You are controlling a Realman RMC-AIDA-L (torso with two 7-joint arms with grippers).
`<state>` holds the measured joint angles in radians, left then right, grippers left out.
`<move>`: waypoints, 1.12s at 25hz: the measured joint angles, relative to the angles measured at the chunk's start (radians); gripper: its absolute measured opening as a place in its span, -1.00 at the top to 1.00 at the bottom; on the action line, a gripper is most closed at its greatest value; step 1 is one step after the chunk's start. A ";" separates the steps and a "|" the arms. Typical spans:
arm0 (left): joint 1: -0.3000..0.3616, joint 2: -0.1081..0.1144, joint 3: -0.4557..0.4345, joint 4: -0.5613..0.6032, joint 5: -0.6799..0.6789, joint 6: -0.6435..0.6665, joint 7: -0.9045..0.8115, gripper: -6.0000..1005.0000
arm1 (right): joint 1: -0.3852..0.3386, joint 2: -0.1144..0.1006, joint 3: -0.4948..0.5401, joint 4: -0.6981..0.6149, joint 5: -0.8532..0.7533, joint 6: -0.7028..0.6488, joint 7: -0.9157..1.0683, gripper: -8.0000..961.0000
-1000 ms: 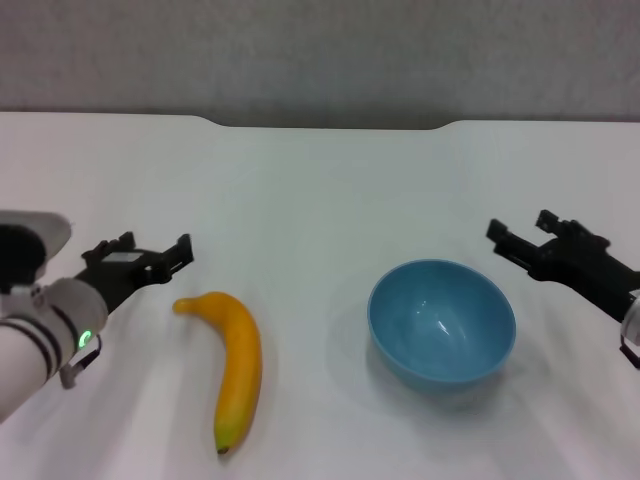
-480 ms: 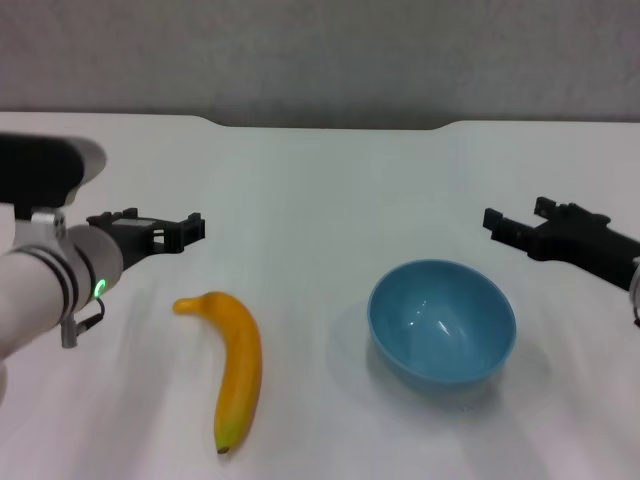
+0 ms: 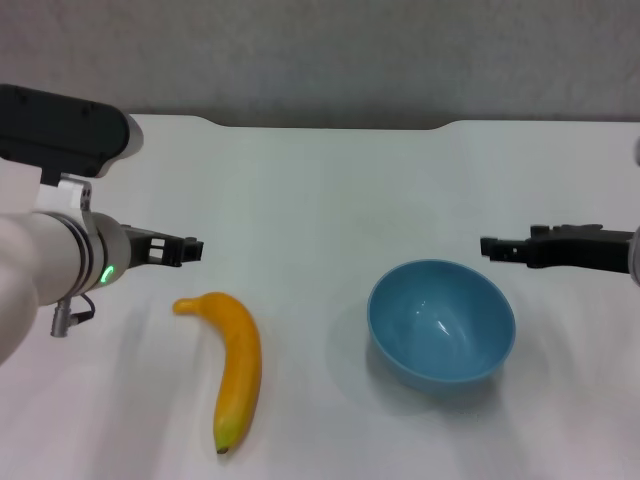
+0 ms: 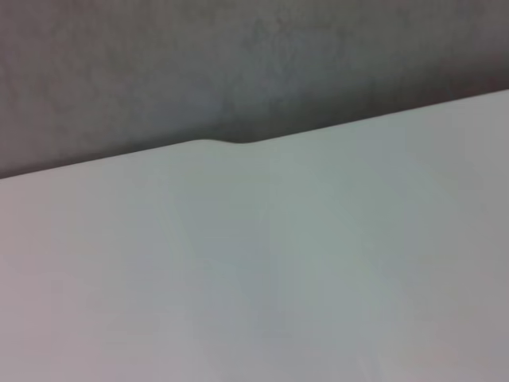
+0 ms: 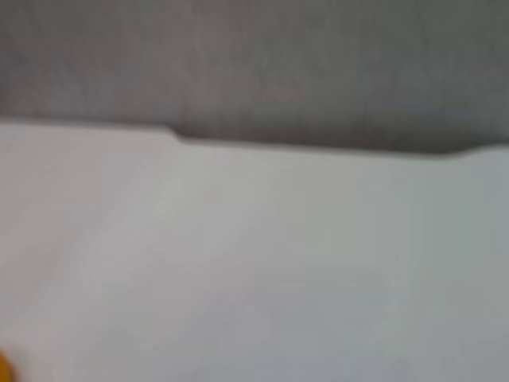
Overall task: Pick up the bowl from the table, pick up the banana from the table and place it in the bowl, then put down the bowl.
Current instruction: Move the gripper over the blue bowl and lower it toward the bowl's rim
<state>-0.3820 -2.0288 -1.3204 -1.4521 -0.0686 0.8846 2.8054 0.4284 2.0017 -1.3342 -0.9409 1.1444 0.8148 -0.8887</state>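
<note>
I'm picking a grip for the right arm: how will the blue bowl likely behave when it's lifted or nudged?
The bowl looks glossy, so its wall may be slippery in a pinch. Its rounded sides narrow towards the base on the table, so a sideways nudge would probably slide or rock it. It is empty and looks thin-walled, so likely light. The right gripper hovers behind it.

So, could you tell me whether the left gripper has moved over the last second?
Yes. In the head view the left gripper has risen and edged toward the table's middle, judged against the banana, which has stayed put; it hovers just beyond the stem end.
</note>
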 joint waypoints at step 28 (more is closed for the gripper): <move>-0.021 -0.004 0.004 0.016 0.001 -0.021 0.016 -0.75 | 0.233 0.008 0.033 0.276 -0.296 0.066 0.257 -0.78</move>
<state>-0.4032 -2.0325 -1.3166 -1.4358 -0.0676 0.8633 2.8210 0.6609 2.0097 -1.3014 -0.6654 0.8483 0.8804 -0.6321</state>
